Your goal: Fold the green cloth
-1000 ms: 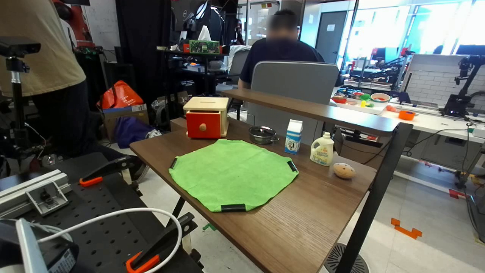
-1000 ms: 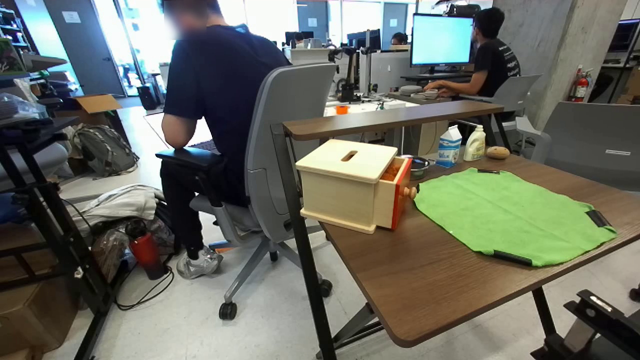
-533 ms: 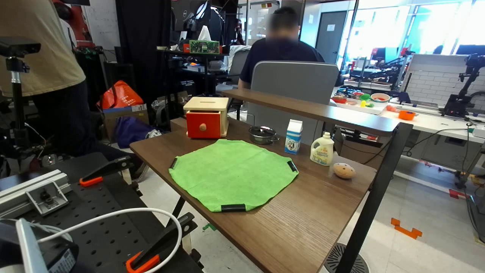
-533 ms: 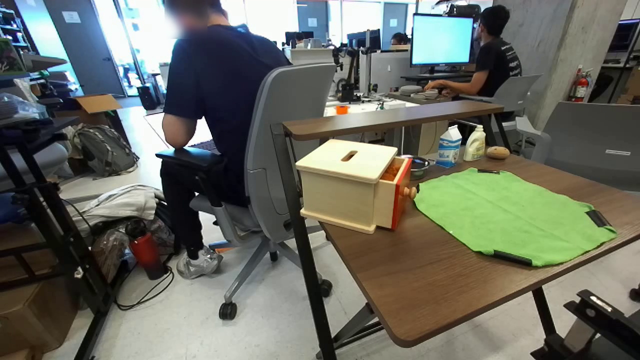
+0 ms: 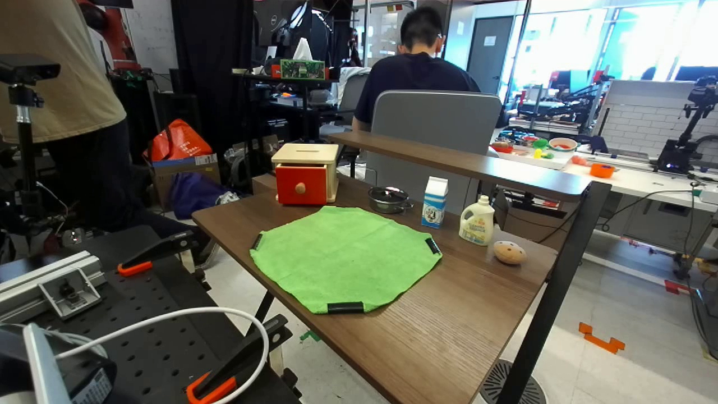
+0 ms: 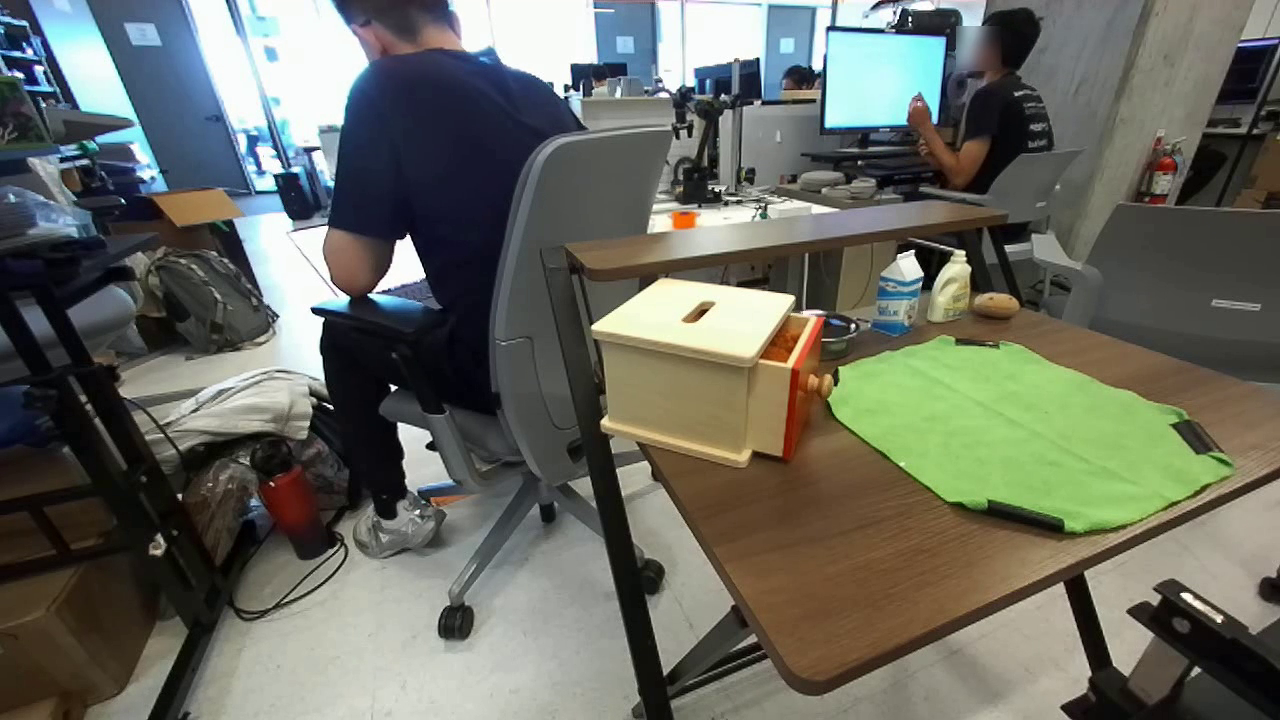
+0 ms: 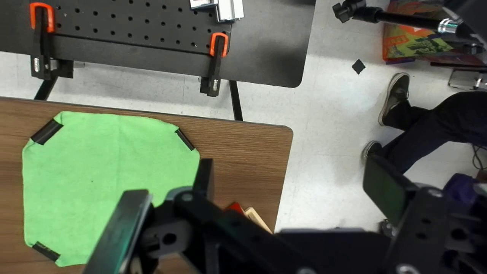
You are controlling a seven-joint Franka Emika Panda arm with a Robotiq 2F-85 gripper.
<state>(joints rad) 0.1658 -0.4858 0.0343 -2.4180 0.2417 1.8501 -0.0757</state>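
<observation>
Green cloth point(image 7: 97, 163) lies flat, left of your gaping pincer point(image 7: 291, 177) in the wrist view. Nothing seems done; every main fold remains.

"What's lost to you from there?"

"In the wrist view, my jaws hide the lower right of the green cloth point(image 7: 102, 167) and nearly all of the wooden box point(image 7: 257, 219); the bottom edge cuts the jaws off."

"And the drawer point(image 6: 775, 410)?"

"In an exterior view I see something orange point(image 6: 784, 344) inside, too small for me to tell."

"The pot point(image 6: 838, 338)?"

"Partly behind the drawer there, and the table point(image 6: 880, 560) is cut off by the right edge."
</observation>
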